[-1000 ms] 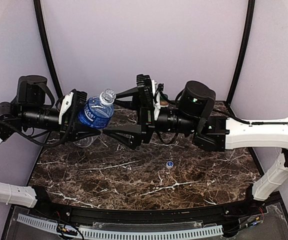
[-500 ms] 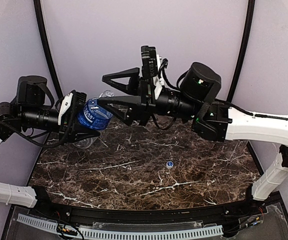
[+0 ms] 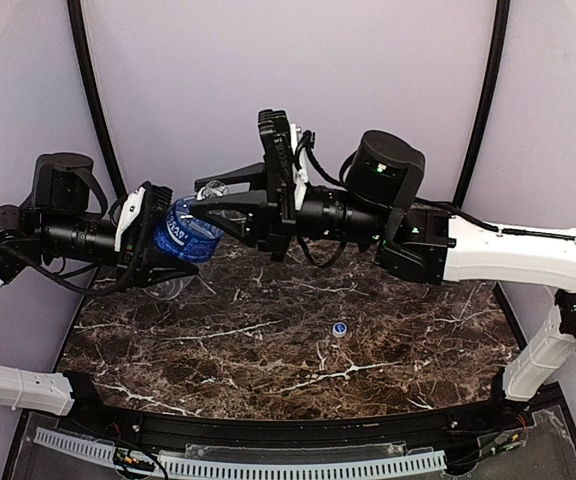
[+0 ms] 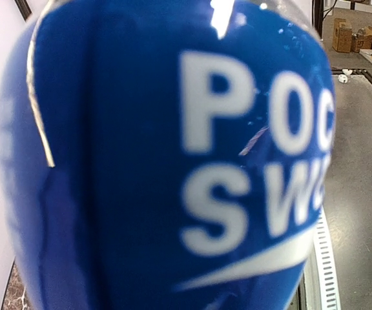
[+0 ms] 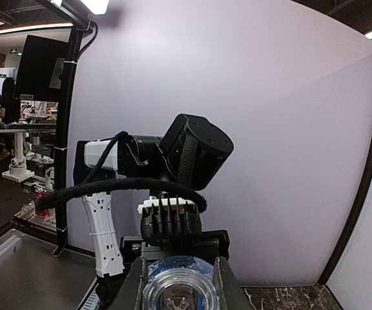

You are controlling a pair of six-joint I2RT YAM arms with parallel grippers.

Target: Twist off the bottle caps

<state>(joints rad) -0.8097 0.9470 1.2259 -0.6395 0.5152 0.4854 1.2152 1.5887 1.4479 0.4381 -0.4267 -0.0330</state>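
A clear bottle with a blue label hangs tilted above the back left of the table, with my left gripper shut around its body. In the left wrist view the label fills the frame and hides the fingers. My right gripper has come in from the right and is shut on the bottle's bare, clear neck. In the right wrist view the bottle's round open mouth sits squeezed between both fingers, with the blue label just behind it.
A small blue cap with a white top lies loose on the dark marble table near its middle. The clear bottom of the held bottle shows under the left gripper. Black frame posts stand at both back corners.
The right gripper rose from beside the bottle, swung in to its top and went from wide open to shut on the neck. The left arm and bottle held still.
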